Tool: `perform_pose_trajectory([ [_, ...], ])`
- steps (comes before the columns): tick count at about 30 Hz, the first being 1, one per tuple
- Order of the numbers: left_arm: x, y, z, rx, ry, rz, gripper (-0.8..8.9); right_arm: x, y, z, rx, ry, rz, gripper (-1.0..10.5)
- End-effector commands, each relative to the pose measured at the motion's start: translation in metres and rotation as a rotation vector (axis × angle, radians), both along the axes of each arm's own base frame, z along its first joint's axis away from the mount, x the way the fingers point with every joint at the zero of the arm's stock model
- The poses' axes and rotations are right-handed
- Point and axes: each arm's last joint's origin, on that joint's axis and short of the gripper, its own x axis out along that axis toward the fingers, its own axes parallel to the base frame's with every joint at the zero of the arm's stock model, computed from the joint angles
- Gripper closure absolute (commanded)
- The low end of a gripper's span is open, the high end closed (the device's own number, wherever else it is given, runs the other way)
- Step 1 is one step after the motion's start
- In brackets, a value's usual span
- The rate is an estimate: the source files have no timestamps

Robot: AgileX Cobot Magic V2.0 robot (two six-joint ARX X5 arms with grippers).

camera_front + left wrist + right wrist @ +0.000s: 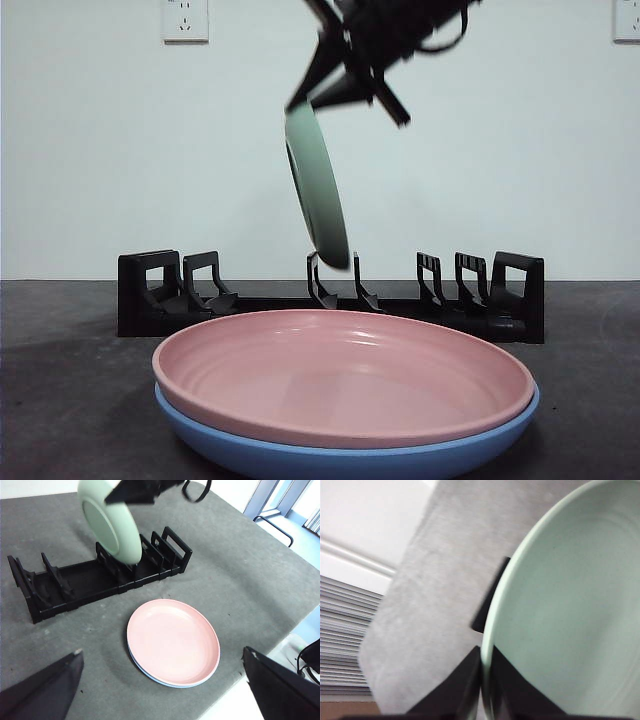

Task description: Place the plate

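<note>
Pale green plate (318, 190) hangs on edge in the front view, tilted, its lower rim just above the middle slots of the black rack (330, 300); the right pincer (330, 95) clamps its upper rim from above. A pink plate (345, 375) sits stacked on a blue plate (340, 455) on the dark worktop (70, 400) nearer the camera. Left wrist view: the left pincer (162, 677) is held well apart from the rack, jaws spread wide, holding nothing, with the stacked plates between them. Right wrist view: both jaws pinch the green plate's rim, one on each face, over the grey worktop.
</note>
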Motion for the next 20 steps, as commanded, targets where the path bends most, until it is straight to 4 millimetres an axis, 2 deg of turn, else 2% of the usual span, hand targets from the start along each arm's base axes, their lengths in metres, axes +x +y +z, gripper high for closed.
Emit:
perform_pose_trajectory([
  [1, -0.001, 0.000, 0.003, 0.005, -0.017, -0.010, 3.14, -0.016, 0.000, 0.037, 0.054, -0.089, 0.034, 9.4],
  [7, 0.000, 0.000, 0.004, 0.004, -0.017, -0.010, 3.14, -0.056, -0.017, 0.073, -0.010, -0.169, 0.062, 9.4],
  [12, 0.000, 0.000, 0.004, 0.012, -0.027, -0.015, 3.14, -0.095, -0.026, 0.081, -0.204, -0.177, 0.075, 9.4],
  [20, 0.000, 0.000, 0.004, 0.014, -0.029, -0.016, 3.14, -0.156, -0.027, 0.089, -0.323, -0.211, 0.165, 9.4],
])
